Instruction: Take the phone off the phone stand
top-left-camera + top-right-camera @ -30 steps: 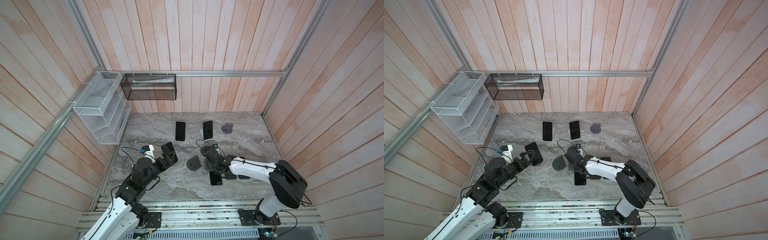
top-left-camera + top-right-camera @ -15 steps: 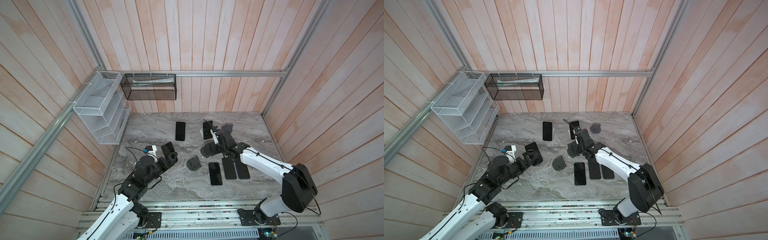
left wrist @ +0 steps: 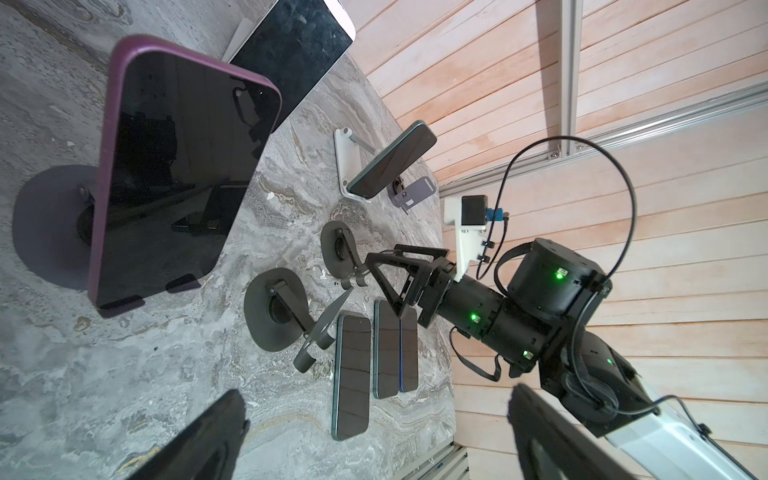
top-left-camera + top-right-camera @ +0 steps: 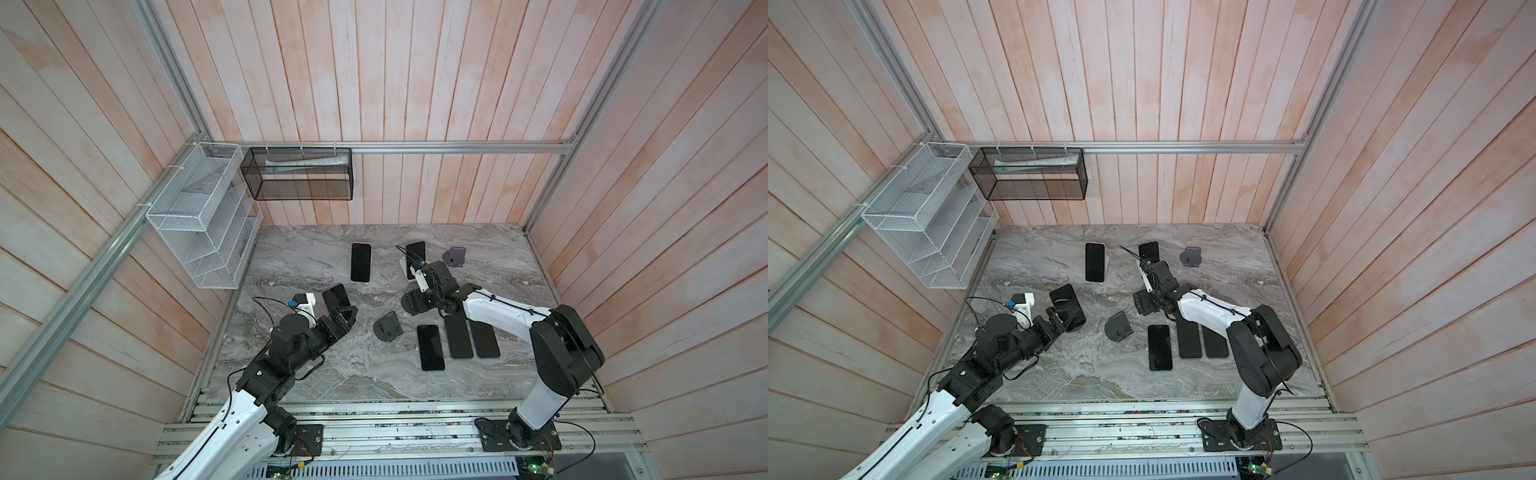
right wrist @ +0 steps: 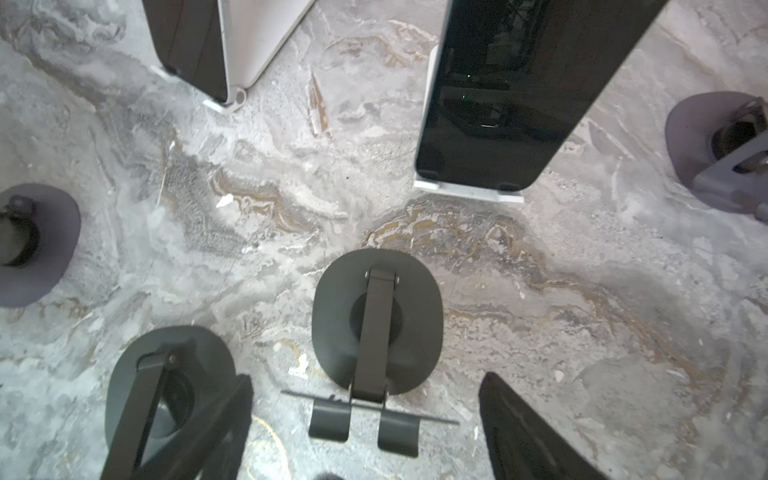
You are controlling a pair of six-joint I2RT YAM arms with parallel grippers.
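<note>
A phone in a purple case [image 3: 174, 174] [image 4: 336, 294] leans on a dark round stand [image 3: 45, 220]. My left gripper [image 4: 345, 312] [image 3: 374, 436] is open just in front of it, touching nothing. Two more phones lean on white stands at the back: one [image 4: 360, 262] stands left of the other [image 5: 498, 104] [image 4: 416, 249]. My right gripper [image 4: 409, 301] [image 5: 372, 419] hangs open over an empty dark stand [image 5: 376, 328], holding nothing. Its arm hides part of the back right phone in both top views.
Three phones lie flat side by side [image 4: 430, 347] [image 4: 458, 337] [image 4: 484, 340] under the right arm. A second empty dark stand [image 4: 388, 326] [image 5: 166, 382] sits mid-table and a grey one [image 4: 455, 255] at the back right. Wire baskets [image 4: 199, 216] hang on the left wall.
My right gripper has left the flat phones, swung toward the back and now hangs over the empty dark stand, its jaws slightly narrower. The left arm has crept a little to the right.
</note>
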